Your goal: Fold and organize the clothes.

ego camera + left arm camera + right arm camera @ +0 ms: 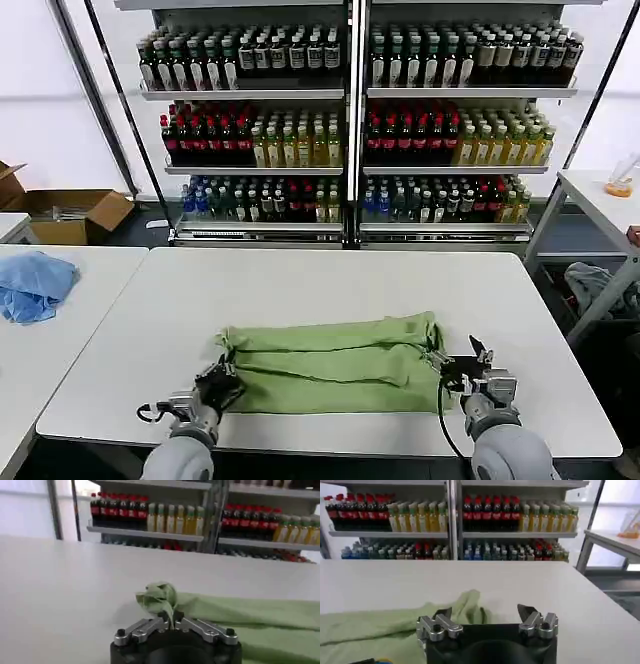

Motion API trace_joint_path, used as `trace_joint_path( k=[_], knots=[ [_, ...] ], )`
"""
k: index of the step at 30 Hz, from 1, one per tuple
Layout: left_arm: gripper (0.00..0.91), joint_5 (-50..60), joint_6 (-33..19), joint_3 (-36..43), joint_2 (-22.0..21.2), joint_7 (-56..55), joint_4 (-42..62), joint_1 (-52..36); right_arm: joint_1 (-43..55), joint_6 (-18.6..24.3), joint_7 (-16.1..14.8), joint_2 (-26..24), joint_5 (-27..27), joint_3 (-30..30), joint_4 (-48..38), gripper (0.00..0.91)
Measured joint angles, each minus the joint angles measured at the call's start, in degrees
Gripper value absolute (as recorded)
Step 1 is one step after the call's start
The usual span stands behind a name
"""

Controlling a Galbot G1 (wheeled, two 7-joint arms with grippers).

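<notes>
The light green shirt (335, 362) lies folded into a long band near the front edge of the white table (330, 290). At the band's left end my left gripper (222, 383) is shut on a pinch of the fabric; in the left wrist view the shirt (240, 617) bunches up just above the closed left gripper (170, 619). My right gripper (462, 366) stands open at the band's right end. In the right wrist view the open right gripper (485, 612) has the shirt's corner (465, 607) lying beside its left finger, ungripped.
A light blue cloth (32, 282) lies on a second table at the left. Shelves of bottles (350, 120) stand behind the table. A cardboard box (70, 212) is on the floor at the far left, and another table (600, 195) stands at the right.
</notes>
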Motion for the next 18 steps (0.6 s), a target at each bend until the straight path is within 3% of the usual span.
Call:
trace_joint_path(
  k=[18],
  knots=[
    [0.02, -15.8, 2.5, -22.5, 15.4, 3.7, 3.4, -0.6, 0.8, 0.0, 0.0, -0.7, 0.6, -0.8, -0.4, 0.907]
  ],
)
